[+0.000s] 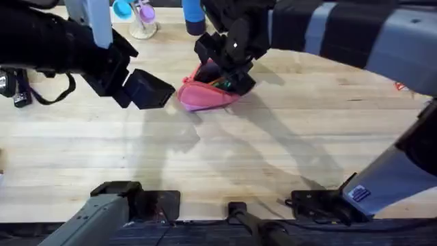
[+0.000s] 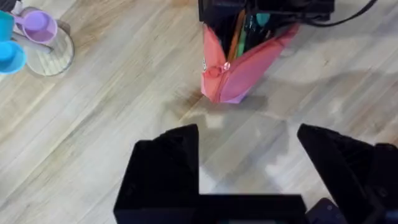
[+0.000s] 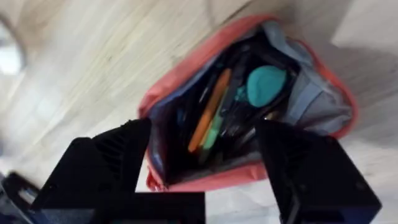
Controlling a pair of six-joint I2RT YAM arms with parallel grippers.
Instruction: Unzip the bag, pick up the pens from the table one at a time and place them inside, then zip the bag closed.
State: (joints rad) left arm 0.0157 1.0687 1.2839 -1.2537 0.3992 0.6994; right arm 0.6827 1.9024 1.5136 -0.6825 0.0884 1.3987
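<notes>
The pink-red bag point(image 1: 199, 98) lies on the wooden table point(image 1: 273, 150) at the back middle, its zipper undone and its mouth gaping. In the right wrist view the bag point(image 3: 186, 87) holds a green pen point(image 3: 214, 134) beside an orange stick and a teal-topped item; other dark items inside cannot be told apart. My right gripper point(image 1: 231, 72) hangs open just over the mouth, its fingers point(image 3: 298, 168) on either side of the opening with nothing between them. To the bag's left, my left gripper point(image 1: 160, 91) is open and empty, a short way from the bag point(image 2: 239, 74).
A small round-based stand with blue and purple cups stands at the back left, also in the left wrist view. A blue object point(image 1: 193, 17) is behind the bag. A black cable point(image 1: 27, 92) lies at the far left.
</notes>
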